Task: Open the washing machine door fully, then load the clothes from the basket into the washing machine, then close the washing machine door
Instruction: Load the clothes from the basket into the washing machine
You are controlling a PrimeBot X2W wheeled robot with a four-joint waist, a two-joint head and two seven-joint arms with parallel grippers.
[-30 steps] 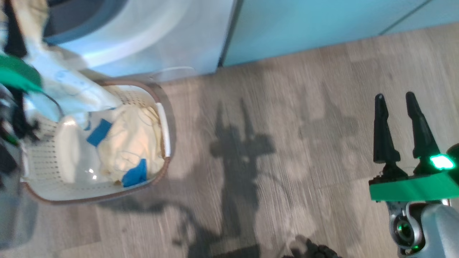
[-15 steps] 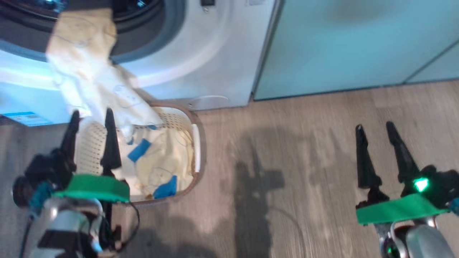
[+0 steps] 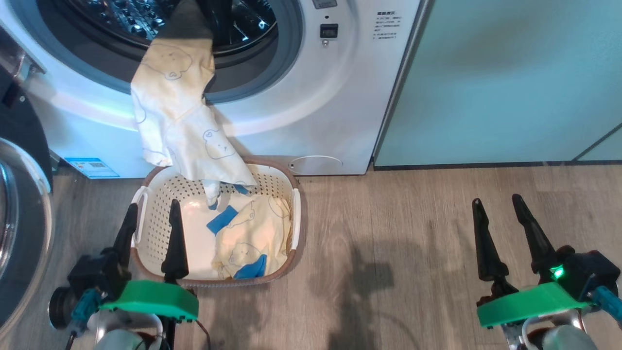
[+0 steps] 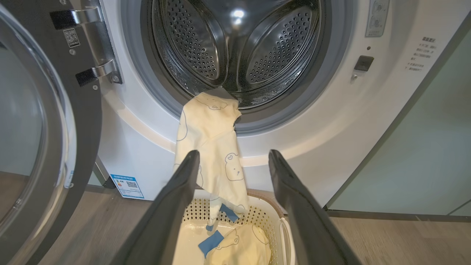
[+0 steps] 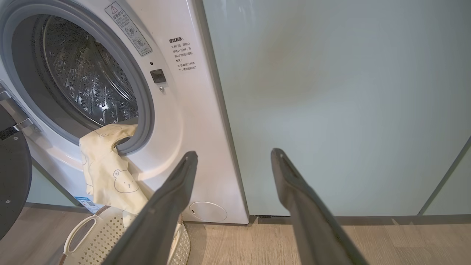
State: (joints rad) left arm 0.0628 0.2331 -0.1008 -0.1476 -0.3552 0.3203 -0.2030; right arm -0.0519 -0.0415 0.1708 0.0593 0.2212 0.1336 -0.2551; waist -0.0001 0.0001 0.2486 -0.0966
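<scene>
Door (image 3: 22, 209): swung wide open at the left edge of the head view; its hinges (image 4: 94, 70) show at the upper left of the left wrist view.
Washer (image 3: 311, 116): fills the upper left of the head view, drum (image 4: 235, 48) bare and shiny.
Clothes: the draped piece (image 3: 177, 121) hangs from the lower lip of the drum mouth, runs down the washer's front, and its tail trails into the basket. The heap (image 3: 252, 233), yellow with blue bits, lies in the basket's right half.
Basket (image 3: 146, 228): on the floor (image 3: 413, 243) right against the washer, lower left of centre in the head view.
Left claw (image 3: 153, 204): fingers wide apart and empty, lower left, over the basket's near left part.
Right claw (image 3: 496, 198): fingers wide apart and empty, lower right, over bare floor, well apart from the basket.
Handling: judged light, limp and not fragile. The cloth will sag, stretch out long and trail. It could slide back off the smooth grey ring.
Where to hold: the draped piece at its bunched middle just above the basket rim, so the tail lifts clear; the heap at its highest crease.
In the way: the draped piece crosses the mouth's edge and would catch in the door. The open door crowds the left arm. The basket's back wall may snag the tail.
Cabinet (image 3: 510, 82): upper right, no hindrance.
</scene>
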